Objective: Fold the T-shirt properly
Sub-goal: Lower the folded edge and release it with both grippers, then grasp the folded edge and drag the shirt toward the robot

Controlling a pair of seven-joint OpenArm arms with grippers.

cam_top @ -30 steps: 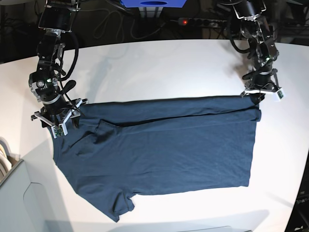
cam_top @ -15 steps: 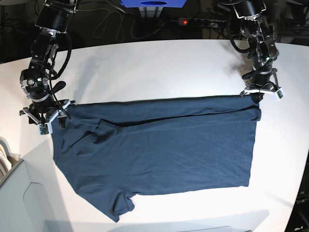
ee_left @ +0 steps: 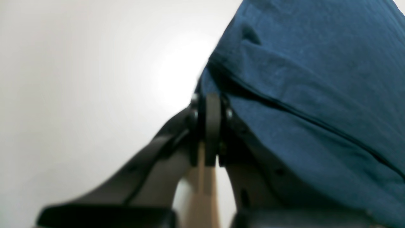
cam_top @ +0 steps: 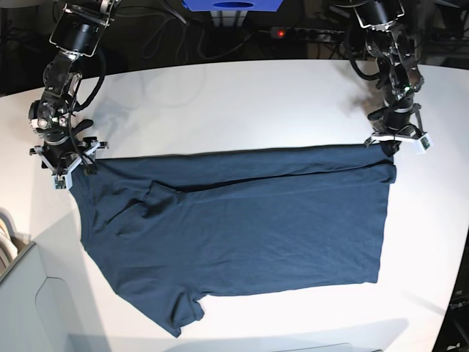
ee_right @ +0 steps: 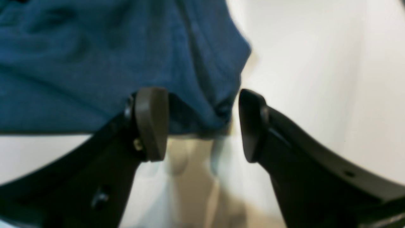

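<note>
One white table (cam_top: 242, 103) under T-shirt (cam_top: 242, 227); left pincer (cam_top: 394, 139) clamps hem, right pincer (cam_top: 64, 158) wide.

From overhead my white table (cam_top: 242, 103) looks evenly bright and bows at the edges, while both my wrist views are blurred, with soft glare beside the T-shirt (ee_left: 310, 95).

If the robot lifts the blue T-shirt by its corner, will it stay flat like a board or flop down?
Probably flop. The T-shirt already lies folded over itself with soft wrinkles, so it looks limp, not stiff. It seems thin and light, so the left gripper, shut on one corner, could likely raise it, the rest hanging and dragging. On the smooth white table it would probably slide easily.
</note>
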